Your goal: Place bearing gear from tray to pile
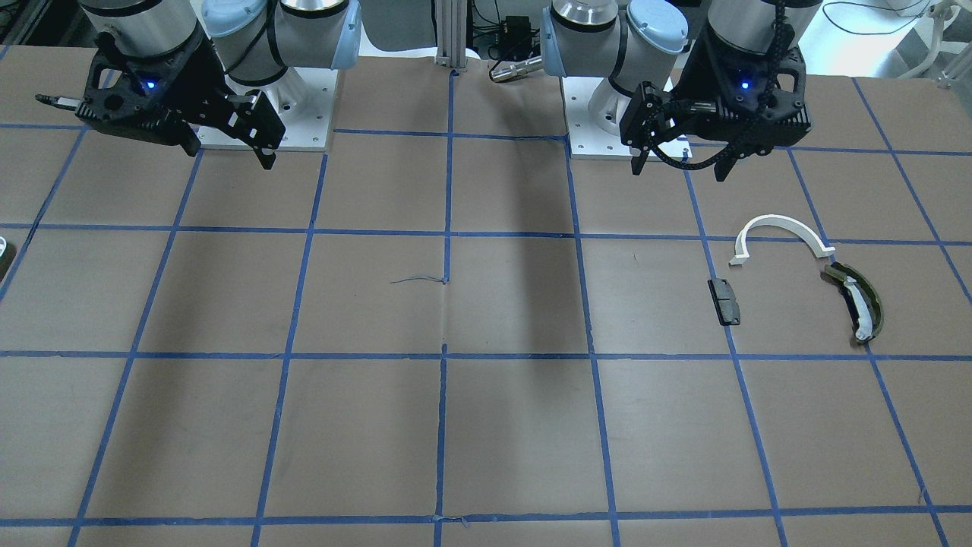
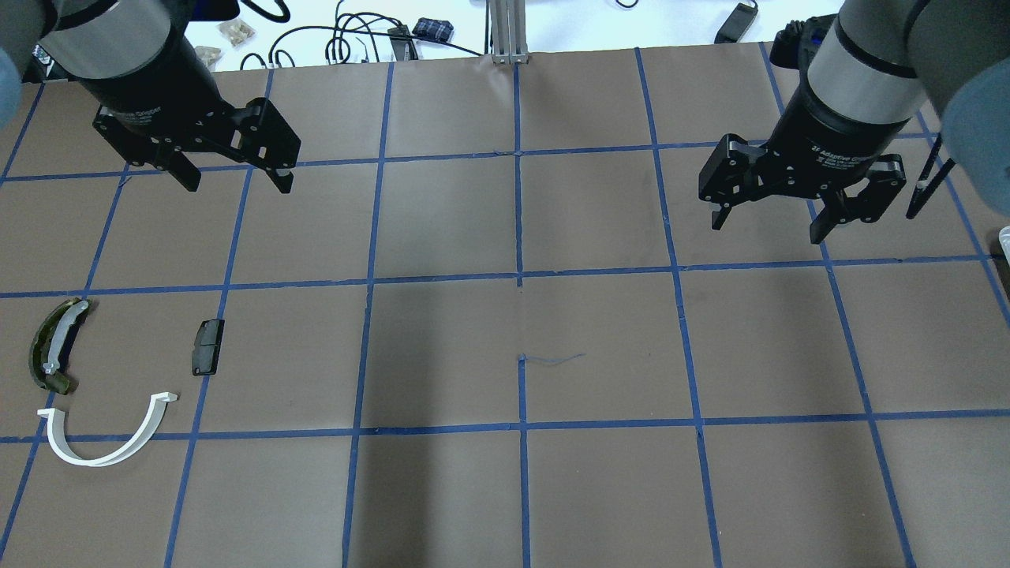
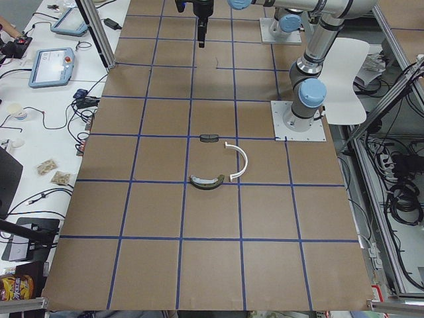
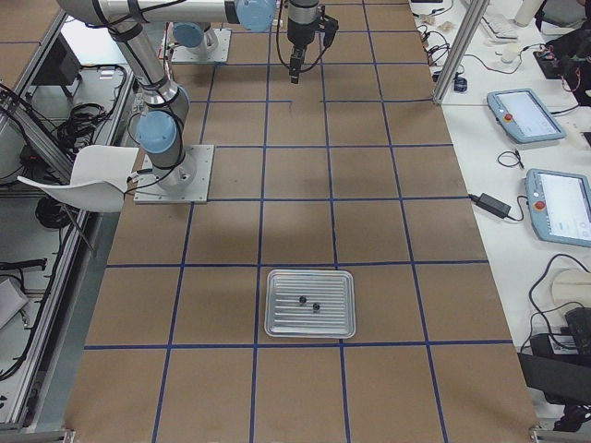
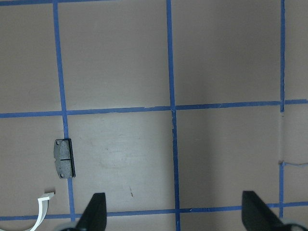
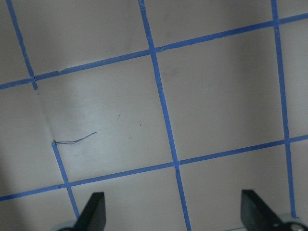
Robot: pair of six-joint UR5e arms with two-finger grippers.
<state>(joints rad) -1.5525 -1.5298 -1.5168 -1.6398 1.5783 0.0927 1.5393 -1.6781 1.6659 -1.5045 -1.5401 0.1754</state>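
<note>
Your right claw [image 2: 765, 229] and left claw [image 2: 237, 186] gape wide, empty. Two dark specks [image 4: 301, 299] on tray [image 4: 332, 286], one likely gear, 3 o'clock off right claw overhead; right arm nearer, pile [image 2: 207, 347] far at 9 o'clock

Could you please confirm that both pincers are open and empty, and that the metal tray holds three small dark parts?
Not quite: the metal tray holds two small dark parts, not three, as the exterior right view shows. The left pincer and the right pincer are indeed open and empty.
</note>
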